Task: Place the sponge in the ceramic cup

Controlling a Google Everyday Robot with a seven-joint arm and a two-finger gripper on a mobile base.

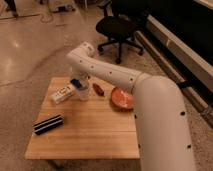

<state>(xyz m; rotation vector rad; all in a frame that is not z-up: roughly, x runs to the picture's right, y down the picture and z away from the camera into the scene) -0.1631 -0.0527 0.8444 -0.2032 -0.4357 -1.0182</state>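
My white arm (107, 72) reaches from the lower right over the wooden table (85, 135) and bends down at the far left part. The gripper (81, 78) hangs directly over a whitish ceramic cup (83, 93) standing upright near the table's back edge. A small blue piece, apparently the sponge (76, 83), sits at the cup's rim just under the gripper. Whether it is held or resting in the cup is hidden from me.
A white packet (62, 94) lies left of the cup. A black striped object (48, 124) rests at the front left. A reddish-brown item (98, 90) and an orange bowl (121, 98) lie to the right. A black office chair (119, 29) stands behind the table.
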